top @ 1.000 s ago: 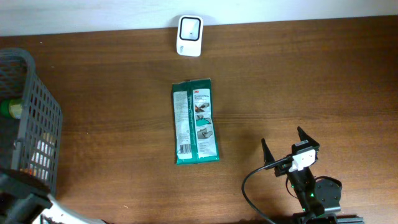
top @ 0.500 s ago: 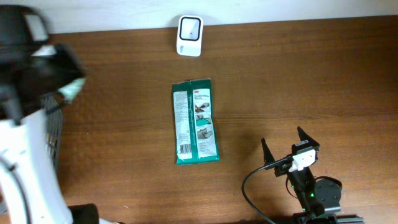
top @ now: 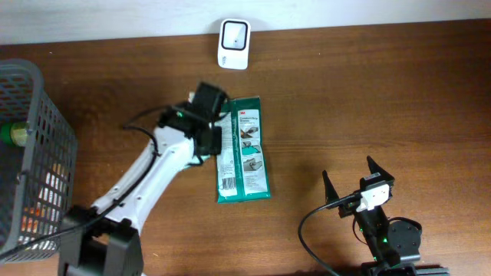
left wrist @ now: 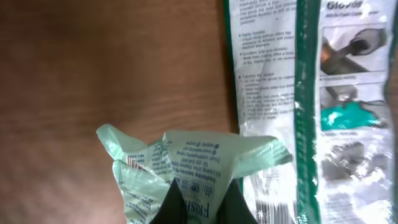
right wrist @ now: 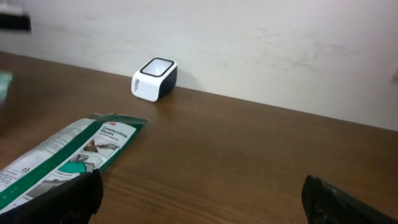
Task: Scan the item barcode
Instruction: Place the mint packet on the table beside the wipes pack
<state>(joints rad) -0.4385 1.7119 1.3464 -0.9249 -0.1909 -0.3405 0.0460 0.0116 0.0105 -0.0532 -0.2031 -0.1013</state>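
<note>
My left gripper (left wrist: 202, 202) is shut on a pale green crinkled packet (left wrist: 186, 155) with blue print, held just above the table. In the overhead view the left gripper (top: 209, 134) hangs at the left edge of a flat green and white 3M pack (top: 244, 149), which also fills the right of the left wrist view (left wrist: 298, 93). The held packet is hidden under the gripper from overhead. A white barcode scanner (top: 233, 34) stands at the table's far edge, seen too in the right wrist view (right wrist: 154, 79). My right gripper (top: 357, 182) rests open and empty at the front right (right wrist: 202, 193).
A grey mesh basket (top: 46, 130) holding several items, among them a green-capped bottle (top: 11, 134), stands at the left edge. The right arm's black cable (top: 311, 230) loops at the front. A white wall (right wrist: 249, 37) rises behind the scanner.
The left arm has swung from the basket side to the middle of the table, carrying the pale green packet to the left edge of the 3M pack. The right arm has not moved.
</note>
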